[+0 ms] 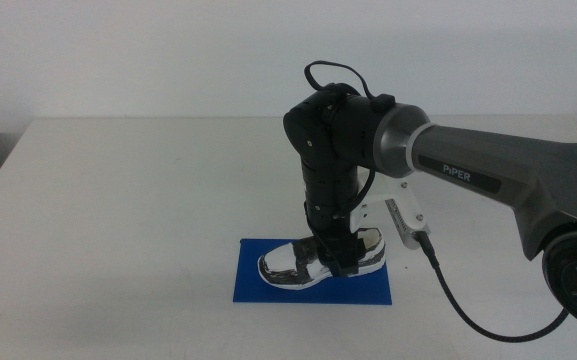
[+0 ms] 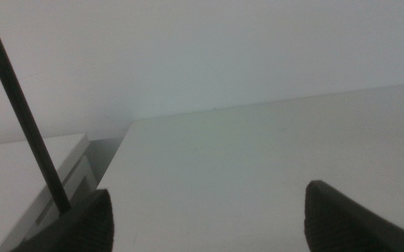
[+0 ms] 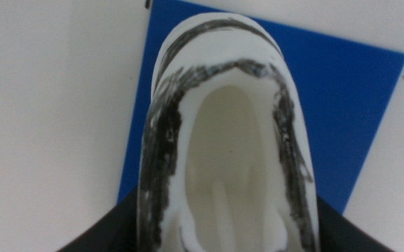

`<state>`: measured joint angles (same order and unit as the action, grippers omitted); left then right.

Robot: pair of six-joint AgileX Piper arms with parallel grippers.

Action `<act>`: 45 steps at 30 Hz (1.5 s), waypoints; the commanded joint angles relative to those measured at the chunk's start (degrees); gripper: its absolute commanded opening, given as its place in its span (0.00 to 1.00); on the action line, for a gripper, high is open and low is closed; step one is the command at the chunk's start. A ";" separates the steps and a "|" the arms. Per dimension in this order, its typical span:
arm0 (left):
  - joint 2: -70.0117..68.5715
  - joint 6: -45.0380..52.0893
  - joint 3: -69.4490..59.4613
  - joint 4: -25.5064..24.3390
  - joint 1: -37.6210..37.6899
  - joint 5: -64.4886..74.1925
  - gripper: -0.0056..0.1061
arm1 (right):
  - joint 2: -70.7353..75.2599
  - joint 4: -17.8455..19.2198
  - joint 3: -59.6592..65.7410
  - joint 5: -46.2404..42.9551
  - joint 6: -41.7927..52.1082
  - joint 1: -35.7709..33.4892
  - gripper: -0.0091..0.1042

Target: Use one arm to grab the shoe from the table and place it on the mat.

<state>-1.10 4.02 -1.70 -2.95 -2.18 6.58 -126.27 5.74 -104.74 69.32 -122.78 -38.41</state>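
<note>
Resting white shoe (image 1: 320, 262), black-patterned panels

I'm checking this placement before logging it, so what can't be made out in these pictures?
- Middle view: the right end effector covers the middle of the shoe, hiding sole contact with the mat.
- Right wrist view: the shoe's front is cut off by the picture's edge between the dark jaws.
- Left end effector: waits over the table; the middle view shows only a dark sliver.

A bare lab-like test bench: plain white table (image 1: 138, 210), blank white wall, a cabled robot arm (image 1: 488, 175)
</note>
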 commanded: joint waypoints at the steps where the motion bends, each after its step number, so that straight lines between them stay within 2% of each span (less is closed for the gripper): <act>1: -0.41 -0.34 -0.29 0.49 0.29 -4.66 0.89 | 3.10 -2.74 -1.34 3.75 -0.06 0.49 0.05; 10: -0.41 -0.34 -0.29 0.49 0.29 -4.66 0.89 | 3.10 -4.32 -1.34 2.66 -0.06 0.49 0.05; 15: -0.41 -0.34 -0.29 0.49 0.29 -4.66 0.89 | 3.10 -4.89 -1.34 2.54 -0.06 0.49 0.11; 18: -0.41 -0.34 -0.29 0.49 0.29 -4.66 0.89 | 3.10 -5.37 -1.34 2.43 -0.06 0.49 0.31; 19: -0.41 -0.34 -0.29 0.49 0.29 -4.66 0.89 | 3.10 -5.74 -1.34 2.43 -0.06 0.49 0.46; 22: -0.41 -0.34 -0.29 0.49 0.29 -4.66 0.89 | 3.10 -5.74 -1.34 2.43 -0.06 0.49 0.65; 24: -0.41 -0.34 -0.29 0.49 0.29 -4.66 0.89 | 3.10 -6.19 -1.34 2.43 -0.06 0.44 0.76; 28: -0.41 -0.34 -0.29 0.49 0.29 -4.66 0.89 | 3.27 -8.95 -1.34 2.43 -0.04 0.44 0.88; 45: -0.41 -0.34 -0.29 0.49 0.29 -4.66 0.89 | 9.95 -7.99 -6.63 4.45 2.12 0.44 0.89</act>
<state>-1.10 4.02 -1.70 -2.95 -2.18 6.58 -121.70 -2.81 -109.51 69.38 -121.47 -38.12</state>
